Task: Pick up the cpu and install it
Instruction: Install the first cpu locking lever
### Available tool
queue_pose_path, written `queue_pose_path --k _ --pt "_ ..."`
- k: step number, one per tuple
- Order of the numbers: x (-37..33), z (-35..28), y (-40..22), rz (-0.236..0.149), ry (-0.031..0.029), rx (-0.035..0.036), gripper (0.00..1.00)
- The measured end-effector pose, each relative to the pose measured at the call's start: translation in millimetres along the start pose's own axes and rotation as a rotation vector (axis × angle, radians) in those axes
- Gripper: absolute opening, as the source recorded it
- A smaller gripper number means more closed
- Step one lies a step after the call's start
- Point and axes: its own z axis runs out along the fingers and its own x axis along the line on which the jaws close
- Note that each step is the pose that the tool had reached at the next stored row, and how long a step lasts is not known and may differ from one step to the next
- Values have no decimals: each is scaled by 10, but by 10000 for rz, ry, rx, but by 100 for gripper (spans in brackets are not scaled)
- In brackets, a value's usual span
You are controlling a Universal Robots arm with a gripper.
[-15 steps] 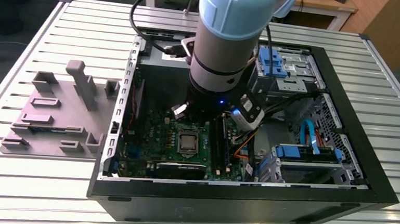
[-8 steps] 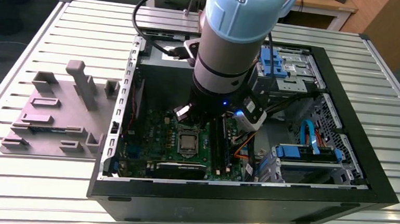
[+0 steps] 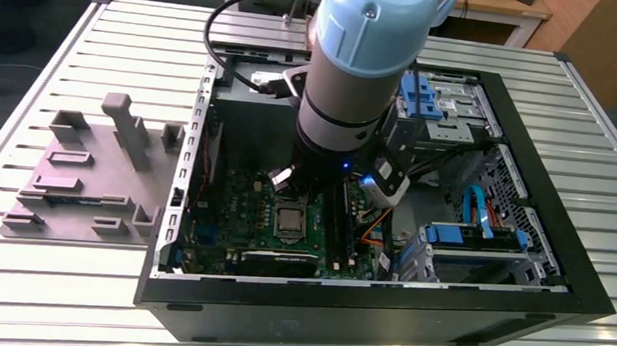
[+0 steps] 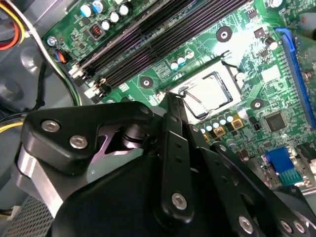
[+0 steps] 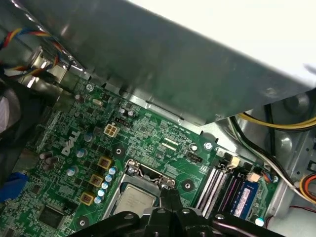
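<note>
Inside an open computer case (image 3: 560, 273) on a slatted table (image 3: 55, 286), we see the arm (image 3: 358, 71) reaching down over the green board (image 3: 248, 205). The cpu (image 3: 289, 218) lies flat in its socket near the middle of the board, silvery top facing up. It is square, so we can name no long axis; in the exterior view its edges run in line with the board's edges. In the second wrist view the cpu (image 4: 210, 94) sits inside the metal frame (image 4: 232, 79), beside the dark memory slots (image 4: 163, 34). In the first wrist view the cpu (image 5: 136, 200) shows just past the gripper (image 5: 168, 210), whose black fingers (image 5: 170, 197) meet at a narrow tip with nothing between them, close over the socket's edge. We cannot tell whether the tip touches the frame. A grey fixture (image 3: 83, 175) with upright posts stands on the table, at the exterior view's left, right beside the case.
</note>
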Motion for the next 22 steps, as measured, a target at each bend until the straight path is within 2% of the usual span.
queue_pose_path --k 3,5,18,22 --pt "8 37 -19 -53 86 -16 11" --pt "11 47 -23 -88 113 -11 11" --pt "11 52 -26 -181 123 -13 11" --pt "28 49 -60 -180 132 -15 11"
